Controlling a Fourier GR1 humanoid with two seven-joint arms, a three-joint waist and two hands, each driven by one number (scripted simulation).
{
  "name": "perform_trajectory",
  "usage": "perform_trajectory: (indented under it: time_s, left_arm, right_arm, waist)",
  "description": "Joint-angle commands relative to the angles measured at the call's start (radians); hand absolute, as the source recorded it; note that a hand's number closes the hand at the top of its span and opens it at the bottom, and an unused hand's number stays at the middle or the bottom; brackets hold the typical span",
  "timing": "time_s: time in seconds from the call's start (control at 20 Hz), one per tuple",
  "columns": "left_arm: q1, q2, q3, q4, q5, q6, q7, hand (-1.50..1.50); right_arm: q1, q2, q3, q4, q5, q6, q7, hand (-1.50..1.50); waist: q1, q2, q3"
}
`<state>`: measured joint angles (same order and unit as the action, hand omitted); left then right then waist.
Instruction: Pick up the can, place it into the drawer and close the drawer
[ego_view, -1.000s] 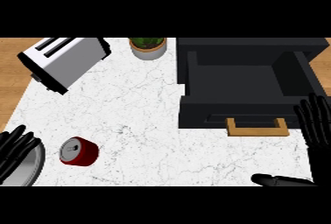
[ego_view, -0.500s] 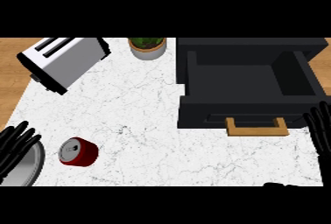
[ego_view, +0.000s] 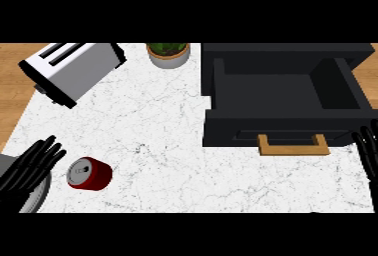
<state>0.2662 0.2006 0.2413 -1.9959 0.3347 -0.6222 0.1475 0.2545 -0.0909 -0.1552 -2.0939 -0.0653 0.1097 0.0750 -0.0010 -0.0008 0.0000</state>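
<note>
A red can with a silver top stands on the white marble counter at the lower left. Just left of it, my left hand is open, fingers straight and pointing up-right, a small gap from the can. The black drawer at the upper right is pulled open and has nothing in it; its wooden handle faces me. Only the fingers of my right hand show at the right edge, straight and open, right of the handle.
A silver toaster lies at the back left. A potted plant stands at the back centre. A grey plate edge shows under my left hand. Wooden floor borders the counter's left side.
My right hand has slid further right and down, so less of it shows at the edge. The dark thumb near the bottom right has left the view. Left hand has moved right, closer to the can; the can is unchanged.
</note>
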Motion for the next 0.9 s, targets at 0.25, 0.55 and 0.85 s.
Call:
perform_trajectory:
  time_s: [0.25, 0.55, 0.85]
  left_arm:
    - [-0.101, -0.041, -0.002, 0.184, -0.169, -0.001, -0.117, -1.50]
    - [-0.161, -0.041, 0.004, 0.330, -0.275, 0.011, -0.226, -1.50]
    - [-0.178, 0.018, 0.087, 0.544, -0.302, -0.029, -0.404, -1.50]
  right_arm:
    - [0.064, 0.019, -0.042, -0.019, -0.037, 0.052, -0.045, -1.50]
    - [0.014, 0.014, -0.059, 0.029, -0.031, 0.061, -0.030, -1.50]
    - [-0.024, 0.026, -0.047, 0.141, 0.035, 0.059, -0.122, -1.50]
  waist:
    - [-0.004, 0.000, 0.000]
    - [-0.003, 0.001, 0.000]
    - [-0.002, 0.002, 0.000]
